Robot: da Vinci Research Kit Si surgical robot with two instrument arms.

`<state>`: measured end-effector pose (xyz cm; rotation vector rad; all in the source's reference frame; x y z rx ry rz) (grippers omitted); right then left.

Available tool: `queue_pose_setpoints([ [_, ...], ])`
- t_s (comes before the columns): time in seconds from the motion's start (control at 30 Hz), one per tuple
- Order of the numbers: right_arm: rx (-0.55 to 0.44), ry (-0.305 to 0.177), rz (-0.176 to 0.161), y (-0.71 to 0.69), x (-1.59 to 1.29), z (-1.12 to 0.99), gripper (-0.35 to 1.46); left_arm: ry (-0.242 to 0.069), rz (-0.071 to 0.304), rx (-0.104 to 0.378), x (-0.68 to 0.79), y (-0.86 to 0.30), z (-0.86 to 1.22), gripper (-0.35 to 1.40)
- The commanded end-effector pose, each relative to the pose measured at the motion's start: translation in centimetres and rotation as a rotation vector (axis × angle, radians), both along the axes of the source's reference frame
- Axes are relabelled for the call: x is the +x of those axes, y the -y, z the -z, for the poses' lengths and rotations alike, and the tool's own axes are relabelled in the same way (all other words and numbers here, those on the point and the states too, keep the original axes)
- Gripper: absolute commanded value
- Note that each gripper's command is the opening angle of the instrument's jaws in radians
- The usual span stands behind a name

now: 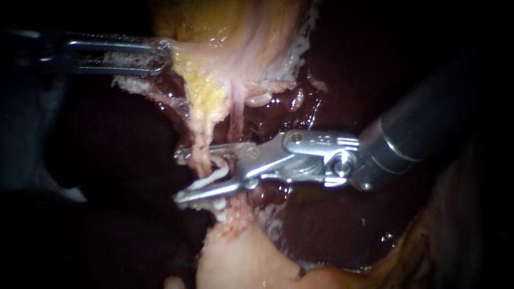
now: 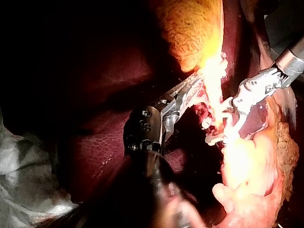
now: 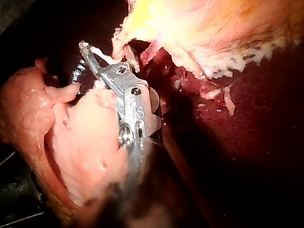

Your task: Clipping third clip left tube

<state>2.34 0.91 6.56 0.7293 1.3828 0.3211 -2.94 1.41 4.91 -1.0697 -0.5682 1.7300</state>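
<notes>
Left instrument (image 1: 163, 57) jaws clamp the gallbladder (image 1: 235, 48) edge. Right instrument (image 1: 181, 176) jaws stand apart, straddling the tube (image 1: 202, 158), a white clip (image 1: 212, 178) between them; liver (image 1: 332, 225) behind.

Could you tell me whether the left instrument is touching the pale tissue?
Touching. The endoscope view shows the left instrument clamped on the edge of the pale tissue.

crumpled pale cloth (image 2: 23, 185) underneath; dark red liver (image 2: 95, 152) lying on it

Left instrument (image 1: 165, 56) grips, right instrument (image 1: 179, 176) end effector gapes open.
</notes>
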Motion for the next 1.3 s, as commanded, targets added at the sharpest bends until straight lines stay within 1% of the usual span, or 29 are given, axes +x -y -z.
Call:
queue_pose_setpoints([
  [0.03, 0.000, 0.005, -0.008, -0.02, 0.01, 0.01, 0.45, 0.000, 0.000, 0.000, 0.00, 0.00, 0.00, -0.35],
  [0.1, 0.001, 0.011, -0.025, -0.06, 0.03, 0.04, 0.45, 0.000, 0.000, 0.000, 0.00, 0.00, 0.00, -0.35],
  [0.2, 0.011, 0.002, -0.052, -0.15, 0.01, 0.11, 0.46, 0.000, 0.000, 0.000, 0.00, 0.00, 0.00, -0.35],
  [0.3, 0.024, -0.009, -0.073, -0.28, -0.03, 0.23, 0.46, 0.000, 0.000, 0.000, 0.00, 0.00, 0.00, -0.35],
  [0.33, 0.030, -0.013, -0.085, -0.33, -0.05, 0.29, 0.46, 0.000, 0.000, 0.000, 0.00, 0.00, 0.00, -0.35],
  [0.43, 0.045, -0.028, -0.099, -0.44, -0.08, 0.44, 0.46, 0.000, 0.000, 0.000, 0.00, 0.00, 0.00, -0.35],
  [0.5, 0.052, -0.036, -0.104, -0.46, -0.10, 0.51, 0.46, 0.000, 0.000, 0.000, 0.00, 0.00, 0.00, -0.35],
  [0.57, 0.055, -0.040, -0.105, -0.46, -0.10, 0.59, 0.46, 0.000, 0.000, 0.000, 0.00, 0.00, 0.00, -0.35],
  [0.63, 0.056, -0.040, -0.106, -0.42, -0.09, 0.67, 0.47, 0.000, 0.000, 0.000, 0.00, 0.00, 0.00, -0.35],
  [0.8, 0.065, -0.061, -0.077, -0.32, -0.09, 0.90, 0.46, 0.000, 0.000, 0.000, 0.00, 0.00, 0.00, -0.35],
  [0.87, 0.070, -0.068, -0.078, -0.31, -0.08, 1.00, 0.46, 0.000, 0.000, 0.000, 0.00, 0.00, 0.00, -0.35],
  [0.97, 0.076, -0.079, -0.084, -0.32, -0.07, 1.09, 0.44, 0.000, -0.001, 0.000, 0.00, 0.00, 0.00, -0.35],
  [1.13, 0.089, -0.076, -0.085, -0.35, -0.08, 1.10, 0.38, 0.000, -0.001, 0.000, 0.00, 0.00, 0.00, -0.35],
  [1.3, 0.141, -0.063, -0.084, -0.35, -0.11, 1.07, 0.17, 0.000, -0.001, 0.000, 0.00, 0.00, -0.01, -0.35],
])
